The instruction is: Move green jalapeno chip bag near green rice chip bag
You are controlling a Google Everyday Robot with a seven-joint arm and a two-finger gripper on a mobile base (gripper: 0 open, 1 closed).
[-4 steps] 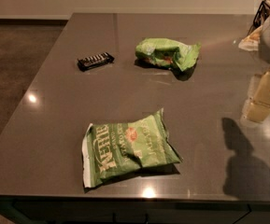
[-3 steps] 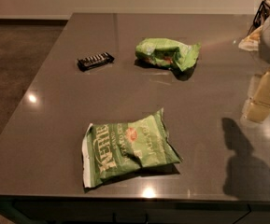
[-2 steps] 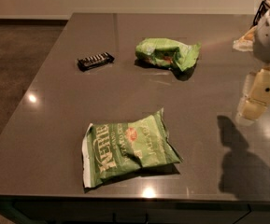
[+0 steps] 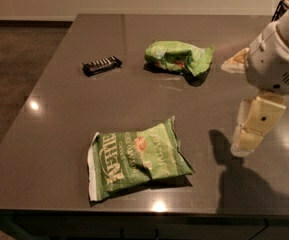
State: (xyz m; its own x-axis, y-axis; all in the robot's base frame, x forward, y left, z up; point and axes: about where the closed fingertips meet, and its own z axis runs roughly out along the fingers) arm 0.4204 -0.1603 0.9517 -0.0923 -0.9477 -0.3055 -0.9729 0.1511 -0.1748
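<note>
The gripper [image 4: 249,134] hangs above the right side of the dark table [image 4: 59,134], well apart from both bags; it is spread open. The green jalapeno chip bag [image 4: 139,159] lies flat near the front edge. The green rice chip bag [image 4: 176,57] sits farther back, with what looks like a dark candy bar [image 4: 102,65] to its left

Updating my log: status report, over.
Gripper above table, right of green jalapeno chip bag. Green rice chip bag far side. Black bar off to left.
</note>
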